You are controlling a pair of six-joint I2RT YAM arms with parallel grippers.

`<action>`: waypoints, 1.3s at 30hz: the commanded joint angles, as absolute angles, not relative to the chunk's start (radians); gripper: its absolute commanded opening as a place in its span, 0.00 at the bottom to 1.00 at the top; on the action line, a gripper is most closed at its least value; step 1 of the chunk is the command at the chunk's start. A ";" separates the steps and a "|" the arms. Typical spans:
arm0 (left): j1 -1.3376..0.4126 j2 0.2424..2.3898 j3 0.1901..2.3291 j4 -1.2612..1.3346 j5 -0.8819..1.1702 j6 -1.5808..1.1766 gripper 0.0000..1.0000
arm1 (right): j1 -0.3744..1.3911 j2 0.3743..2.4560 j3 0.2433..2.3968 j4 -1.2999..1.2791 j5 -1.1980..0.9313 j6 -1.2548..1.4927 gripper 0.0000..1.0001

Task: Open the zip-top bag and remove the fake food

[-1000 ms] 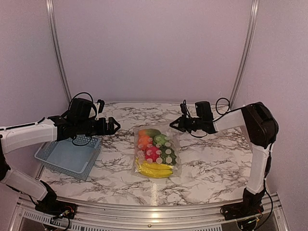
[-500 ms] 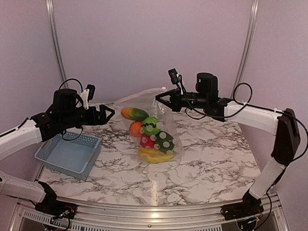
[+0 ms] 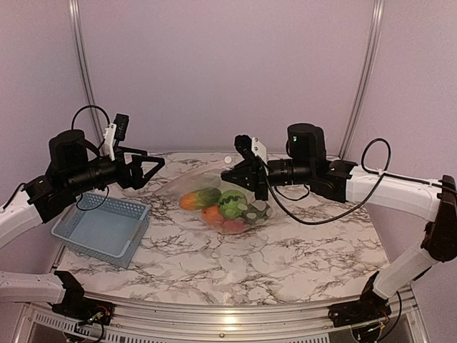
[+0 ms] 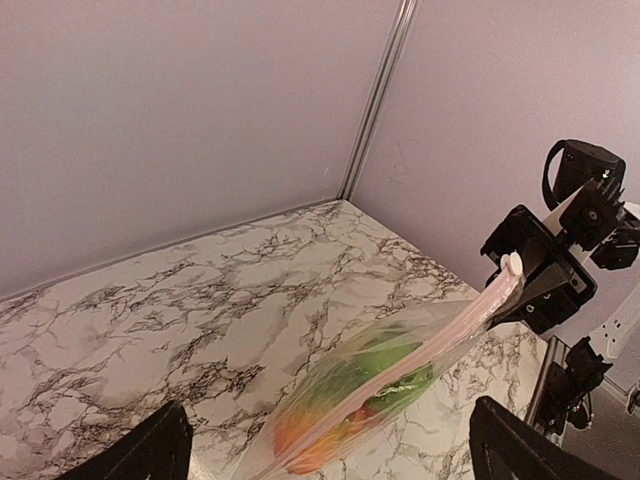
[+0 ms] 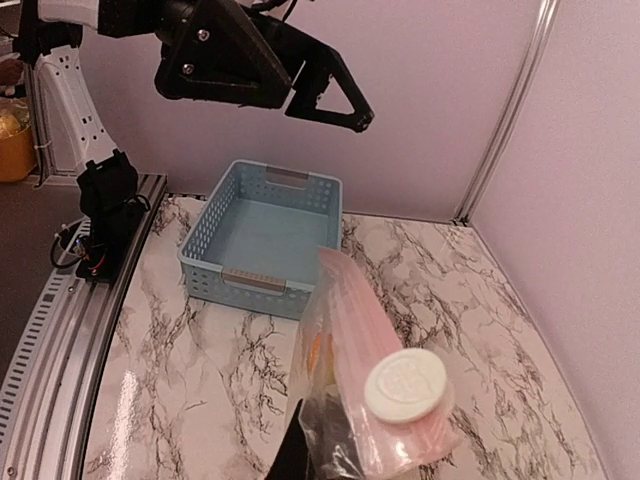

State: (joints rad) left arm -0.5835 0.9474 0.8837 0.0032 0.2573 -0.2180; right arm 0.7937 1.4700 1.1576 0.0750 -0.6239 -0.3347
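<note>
The clear zip-top bag (image 3: 207,187) hangs slanted from my right gripper (image 3: 239,174), which is shut on its top corner by the pink zip strip (image 4: 455,328). The bag's lower end rests on the marble table (image 3: 300,250). Inside it show a green vegetable (image 3: 230,202), an orange ball (image 3: 212,213) and a red fruit (image 3: 232,226); the banana is not seen. A white round cap (image 5: 405,385) sits on the strip by the right jaws. My left gripper (image 3: 148,169) is open and empty, raised left of the bag, apart from it.
A light blue slatted basket (image 3: 100,232) stands empty at the left of the table, below my left arm; it also shows in the right wrist view (image 5: 262,235). Metal rails run up the back wall.
My right gripper took hold of the bag, lifted it off the table, then carried it left; the food rests down. My left arm rose and drew back left.
</note>
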 commanded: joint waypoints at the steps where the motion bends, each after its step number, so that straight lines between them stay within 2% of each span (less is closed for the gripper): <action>1: -0.628 0.936 0.849 0.082 0.359 -0.121 0.99 | 0.861 1.433 1.152 0.024 -0.586 -0.444 0.03; 8: -0.764 1.002 0.894 0.014 0.366 0.071 0.95 | 0.917 1.416 1.144 0.009 -0.561 -0.458 0.03; 12: -0.816 1.069 0.928 0.002 0.327 0.122 0.85 | 0.920 1.414 1.152 0.005 -0.572 -0.460 0.04; 18: -0.865 1.137 0.939 0.042 0.323 0.141 0.56 | 0.920 1.415 1.156 -0.025 -0.574 -0.469 0.04; 24: -0.890 1.164 0.944 0.040 0.293 0.162 0.12 | 0.920 1.398 1.146 -0.026 -0.579 -0.466 0.04; 26: -0.892 1.158 0.935 0.044 0.282 0.172 0.02 | 0.920 1.397 1.146 -0.027 -0.580 -0.459 0.06; 28: -0.896 1.135 0.911 0.075 0.250 0.177 0.00 | 0.920 1.397 1.150 -0.028 -0.580 -0.445 0.14; 31: -0.897 1.090 0.865 0.126 0.202 0.194 0.00 | 0.921 1.395 1.160 -0.040 -0.574 -0.420 0.44; 32: -0.897 1.076 0.854 0.135 0.183 0.201 0.00 | 0.918 1.393 1.164 -0.044 -0.574 -0.412 0.49; 39: -0.897 1.028 0.822 0.164 0.160 0.240 0.00 | 0.906 1.384 1.195 -0.021 -0.568 -0.341 0.51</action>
